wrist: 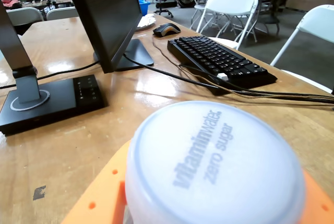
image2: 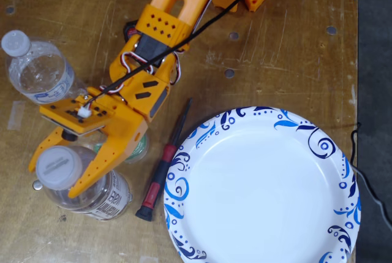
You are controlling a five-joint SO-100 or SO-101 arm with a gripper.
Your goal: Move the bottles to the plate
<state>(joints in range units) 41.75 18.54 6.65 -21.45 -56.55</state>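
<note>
In the fixed view, my orange gripper (image2: 54, 179) has one finger on each side of the white cap of a clear bottle with a white label (image2: 107, 198), at the lower left. The fingers touch the cap, and the bottle stands upright. In the wrist view that cap (wrist: 214, 166) fills the lower frame and reads "vitaminwater zero sugar", with orange finger parts on both sides. A second clear bottle with a blue-white label (image2: 40, 70) stands at the upper left, apart from the gripper. The large white plate with blue swirls (image2: 263, 189) lies empty at the lower right.
A red-and-black screwdriver (image2: 160, 171) lies between the gripper and the plate's left rim. The wrist view shows a monitor stand (wrist: 112, 20), a black keyboard (wrist: 219, 59), a mouse (wrist: 166, 30), cables and folding chairs farther along the table.
</note>
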